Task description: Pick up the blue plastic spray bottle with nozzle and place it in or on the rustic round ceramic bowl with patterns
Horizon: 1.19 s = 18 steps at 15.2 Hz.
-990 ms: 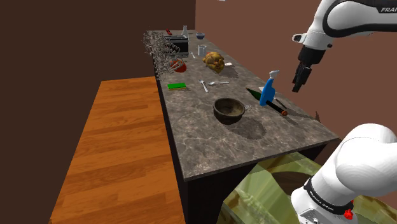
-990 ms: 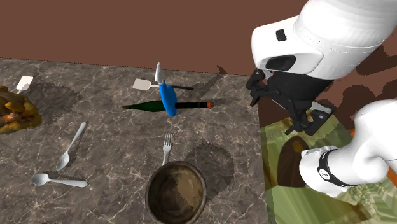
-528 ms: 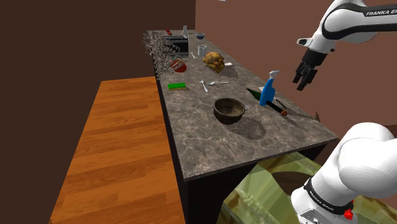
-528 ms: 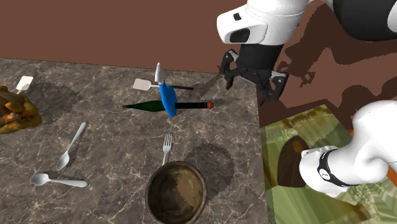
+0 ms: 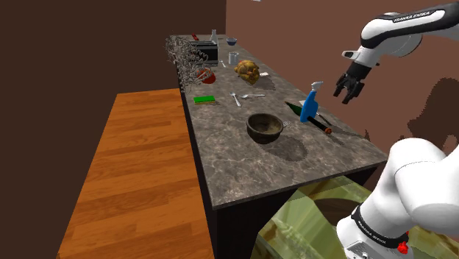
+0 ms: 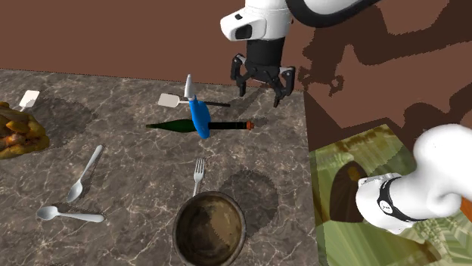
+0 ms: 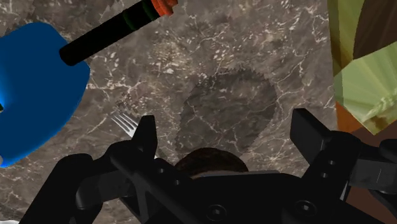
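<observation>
The blue spray bottle (image 6: 200,117) with a white nozzle stands on the dark marble counter (image 6: 113,143), across a lying green glass bottle (image 6: 178,126) with a red cap. In the shoulder view the spray bottle (image 5: 310,104) is beyond the brown round bowl (image 5: 265,127). My gripper (image 6: 262,87) hangs open above the counter's end, close to the wall and to the second exterior view's right of the spray bottle, touching nothing. From the wrist, the blue bottle (image 7: 35,89) lies off to one side of the open gripper (image 7: 228,137), and the bowl's rim (image 7: 210,159) peeks over the hand.
A fork (image 6: 199,174), two spoons (image 6: 83,174) and a spatula (image 6: 170,100) lie around the bowl (image 6: 210,229). Farther along are a green sponge (image 5: 204,98), a roast-like lump (image 5: 248,70) and a dish rack (image 5: 202,51). The brown wall runs close behind the counter.
The arm has swung toward the wall and the spray bottle, leftward in the second exterior view. The hand has turned to point down. The fingers stay apart, and nothing on the counter moved.
</observation>
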Tool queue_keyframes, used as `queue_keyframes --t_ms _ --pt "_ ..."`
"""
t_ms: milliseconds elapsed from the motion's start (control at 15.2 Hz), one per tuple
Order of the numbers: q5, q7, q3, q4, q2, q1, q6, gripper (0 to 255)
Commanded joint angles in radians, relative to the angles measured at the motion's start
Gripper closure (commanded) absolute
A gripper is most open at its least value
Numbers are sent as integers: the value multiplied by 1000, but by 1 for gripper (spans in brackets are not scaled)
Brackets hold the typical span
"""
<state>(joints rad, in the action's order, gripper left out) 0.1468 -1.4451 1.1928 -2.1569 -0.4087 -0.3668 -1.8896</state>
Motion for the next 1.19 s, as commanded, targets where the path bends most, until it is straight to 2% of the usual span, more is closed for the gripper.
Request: queue_keyframes --t_ms 0,66,132,198,264,462,660,858,990,1056,1122 --pt "-85 -141 206 79 92 -175 -4 0" --pt "-119 -199 360 121 121 -317 0 0" --pt "-116 -227 513 165 106 -471 7 0" --pt "-85 -233 618 212 57 -588 17 0" --pt "-31 -222 670 261 -16 -662 32 0" --pt "79 -233 781 425 -195 -838 92 0" --pt "144 -280 863 615 -345 -991 168 0" --pt "193 -348 925 846 -491 -1144 264 0" --pt "220 -405 962 1040 -594 -1258 346 0" --pt "227 -423 973 1105 -625 -1295 373 0" --pt "228 -420 971 1082 -623 -1287 357 0"
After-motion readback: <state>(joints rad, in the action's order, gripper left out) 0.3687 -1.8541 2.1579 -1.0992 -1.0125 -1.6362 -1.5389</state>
